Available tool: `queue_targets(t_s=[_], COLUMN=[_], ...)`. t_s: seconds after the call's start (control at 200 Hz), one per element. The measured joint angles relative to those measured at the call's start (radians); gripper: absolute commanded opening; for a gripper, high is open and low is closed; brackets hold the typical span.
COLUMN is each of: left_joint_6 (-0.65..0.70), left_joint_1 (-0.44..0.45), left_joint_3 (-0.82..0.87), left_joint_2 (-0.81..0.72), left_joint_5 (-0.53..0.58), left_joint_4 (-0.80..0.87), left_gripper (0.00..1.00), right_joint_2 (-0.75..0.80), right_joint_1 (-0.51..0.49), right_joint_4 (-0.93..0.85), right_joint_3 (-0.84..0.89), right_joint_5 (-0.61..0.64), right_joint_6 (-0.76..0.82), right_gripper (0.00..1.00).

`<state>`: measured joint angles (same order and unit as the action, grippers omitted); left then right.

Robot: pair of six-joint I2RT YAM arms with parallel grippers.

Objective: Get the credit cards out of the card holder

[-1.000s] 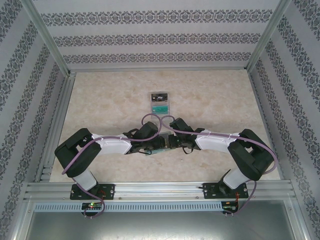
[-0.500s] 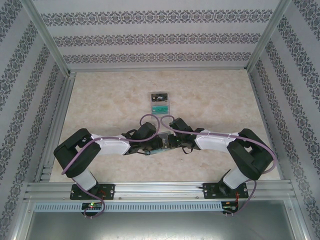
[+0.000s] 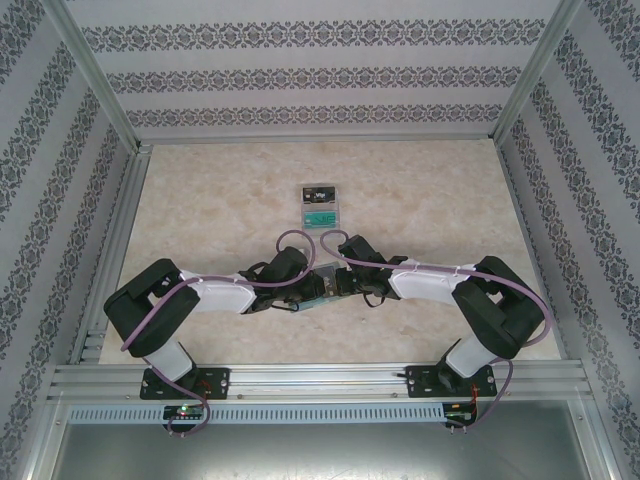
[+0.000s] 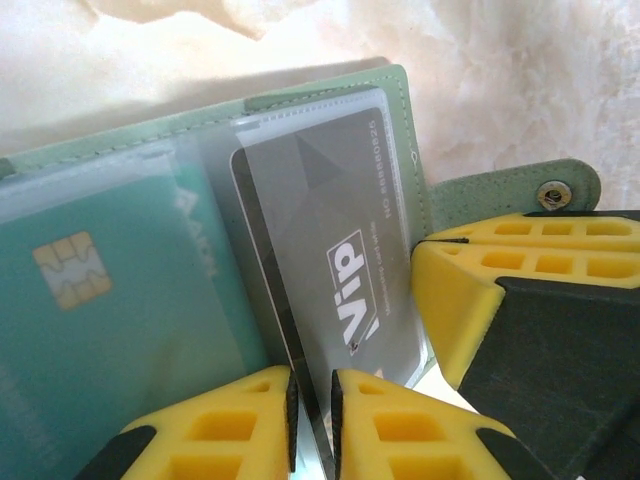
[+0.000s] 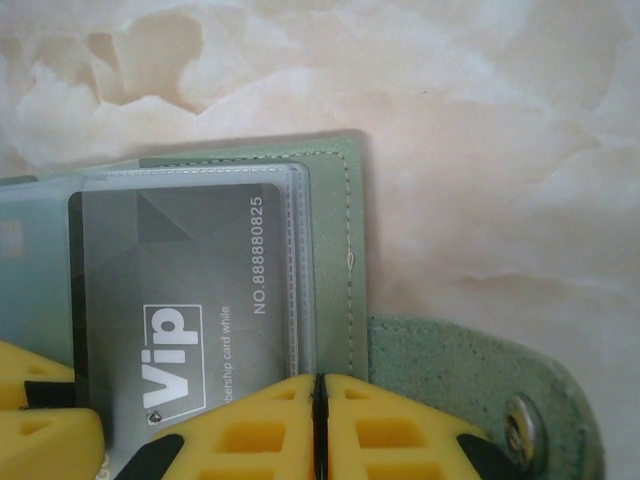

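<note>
Now, a pull that could snag.
The left hand (image 4: 312, 420) is nearly closed on the dark grey plastic VIP card (image 4: 330, 260), pocketed in the sage-green bifold card holder (image 5: 335, 230) on the marble bench (image 5: 480, 150), its edge clamped by the closed right hand (image 5: 316, 420); catching the clear sleeve (image 4: 215, 170) too could drag the holder.

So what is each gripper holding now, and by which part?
The right gripper clamps the wallet at its edge beside the snap tab. The left gripper holds nothing yet; its fingers are still parted around the grey card's near corner, perhaps together with its clear sleeve.
</note>
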<state>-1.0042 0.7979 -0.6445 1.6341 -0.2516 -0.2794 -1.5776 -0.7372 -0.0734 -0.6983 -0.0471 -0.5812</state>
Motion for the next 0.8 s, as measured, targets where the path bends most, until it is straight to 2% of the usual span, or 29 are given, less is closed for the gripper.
queue_targets(t_s=[0.095, 0.175, 0.305, 0.395, 0.804], left_joint_6=[-0.005, -0.011, -0.019, -0.023, -0.026], left_joint_1=[-0.002, -0.003, -0.007, -0.008, -0.008], left_joint_3=[0.013, 0.026, 0.041, 0.045, 0.066], left_joint_2=[-0.001, -0.001, -0.003, -0.006, -0.041], left_joint_5=[-0.009, -0.010, -0.016, -0.018, -0.025], left_joint_4=[-0.026, -0.045, -0.067, -0.072, -0.072], left_gripper=[0.17, 0.11, 0.08, 0.00, 0.00], right_joint_2=[-0.001, -0.001, -0.002, -0.003, -0.019], right_joint_1=[0.000, 0.000, 0.002, 0.002, 0.003], right_joint_4=[0.000, 0.000, 0.000, -0.001, 0.014], right_joint_3=[0.000, 0.000, -0.001, -0.002, -0.013], right_joint_5=[0.000, 0.000, -0.003, -0.003, -0.008], right_joint_6=[0.000, 0.000, -0.008, -0.015, -0.019], right_gripper=[0.11, 0.11, 0.12, 0.11, 0.11])
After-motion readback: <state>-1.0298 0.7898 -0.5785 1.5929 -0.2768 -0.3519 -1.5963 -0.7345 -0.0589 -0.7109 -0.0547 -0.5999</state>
